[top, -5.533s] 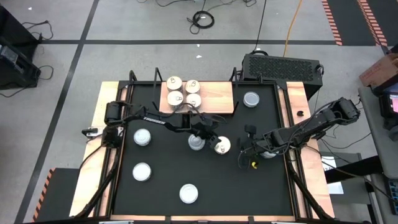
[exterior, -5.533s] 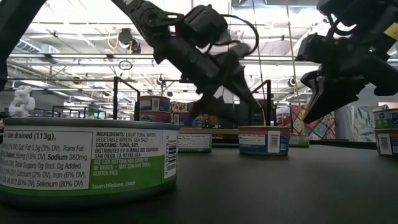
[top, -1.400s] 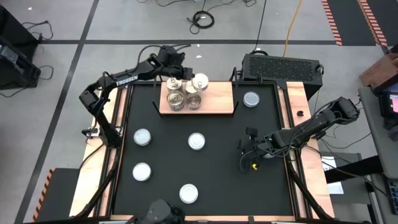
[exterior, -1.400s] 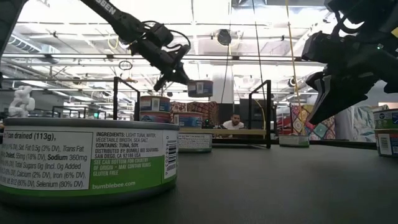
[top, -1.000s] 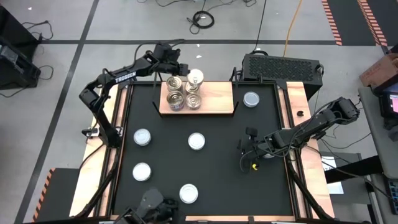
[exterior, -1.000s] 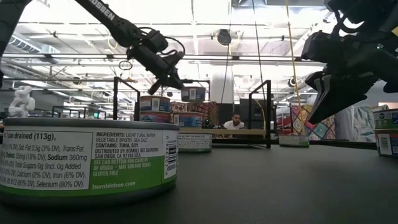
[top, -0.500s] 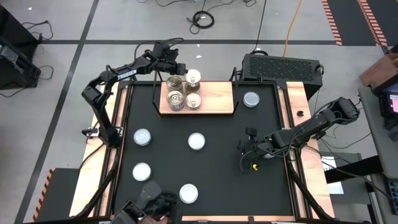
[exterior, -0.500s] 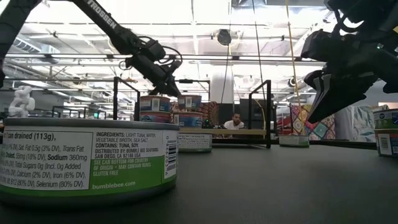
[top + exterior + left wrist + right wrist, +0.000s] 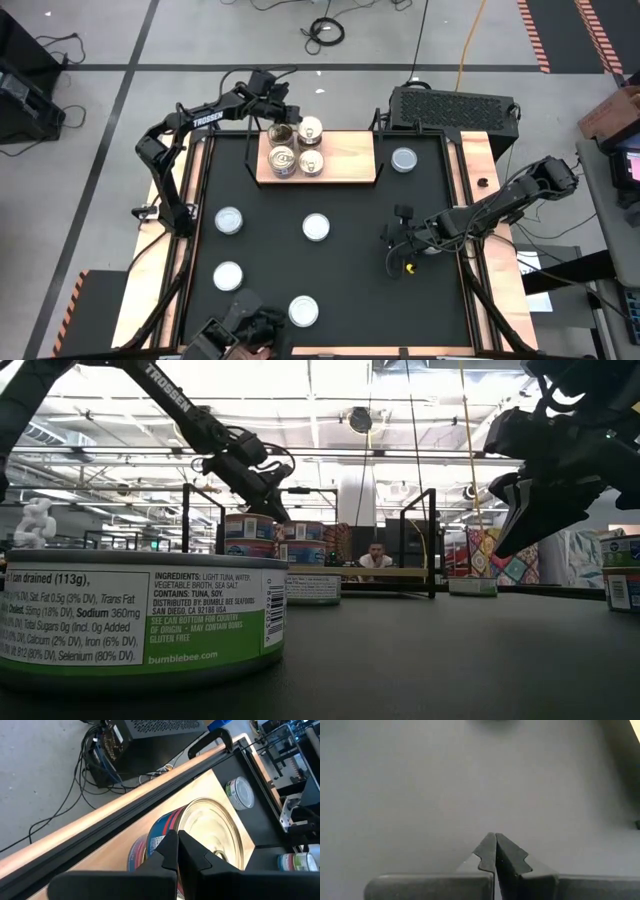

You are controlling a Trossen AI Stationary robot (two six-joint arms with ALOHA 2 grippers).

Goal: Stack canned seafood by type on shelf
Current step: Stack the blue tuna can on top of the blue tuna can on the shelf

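Light rectangular wooden shelf board (image 9: 345, 152) lies at the far edge of the black tabletop (image 9: 350, 270), long axis running left-right, thin black rods at both ends. On its left half – a tight cluster of short round cream-topped seafood tins (image 9: 310, 130), all upright, flat lids facing up; low view shows them stacked two high. The board's right half is bare wood.

Left gripper (image 9: 282, 113) hovers just off the shelf's far-left corner, right beside the cluster, jaws pressed shut, holding nothing. In its wrist view the closed fingertips (image 9: 176, 851) sit just above a gold-lidded tin w/ a red-and-blue label (image 9: 200, 835).

Plain silvery-topped round tins (image 9: 316, 227) are spread over the tabletop, upright – one just right of the shelf (image 9: 404, 159), the rest nearer than the shelf, well apart from each other. Low view has one of them (image 9: 140, 615) up close, green-and-white label.

Right gripper (image 9: 398, 240) hangs well right of and nearer than the shelf, jaws closed tight on nothing, above bare tabletop.
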